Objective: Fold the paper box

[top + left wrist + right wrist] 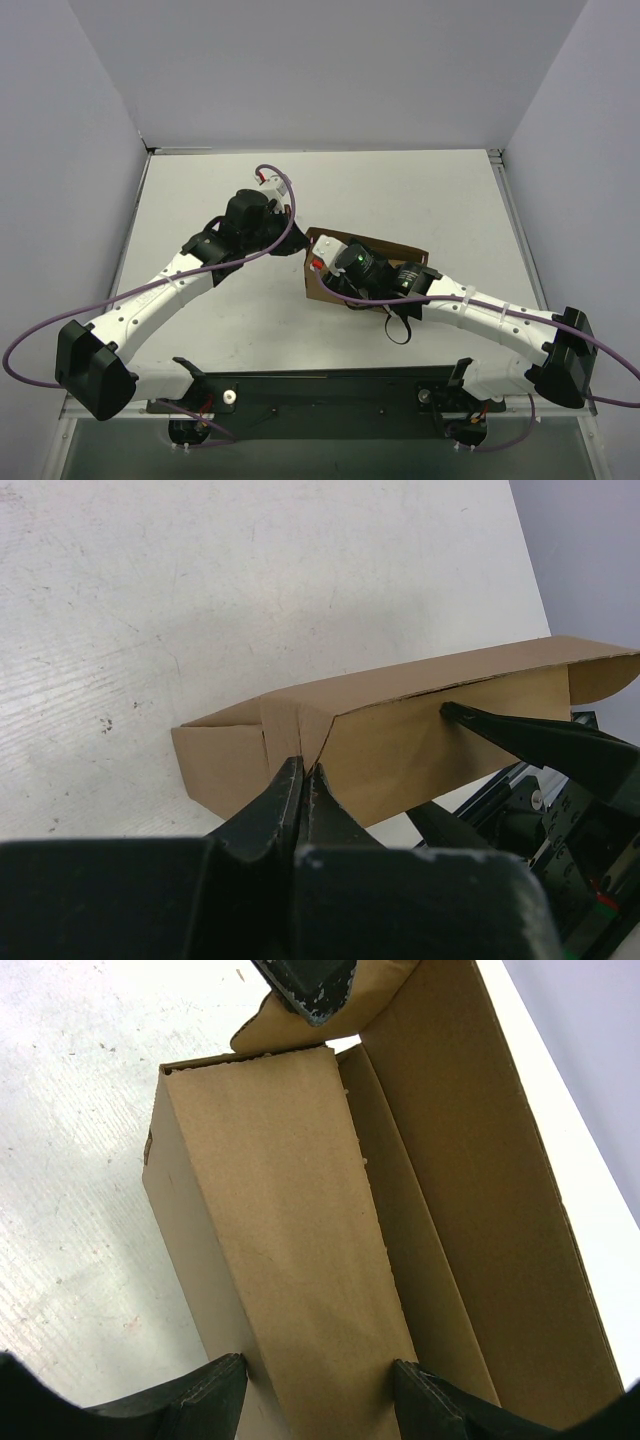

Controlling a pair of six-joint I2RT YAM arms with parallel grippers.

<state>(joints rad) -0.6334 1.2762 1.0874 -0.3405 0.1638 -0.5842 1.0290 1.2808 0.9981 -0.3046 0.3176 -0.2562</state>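
Paper box [280,1220], plain brown cardboard, left end effector [305,772] clamped on its end, right end effector [318,1368] apart astride it

a robotics lab test cell: a bare white counter [400,190] boxed in on three sides by plain grey partition walls [330,70], two white robot arms [160,290] bolted to a black base plate [330,395], and purple cables [30,340] looping loose off the sides.
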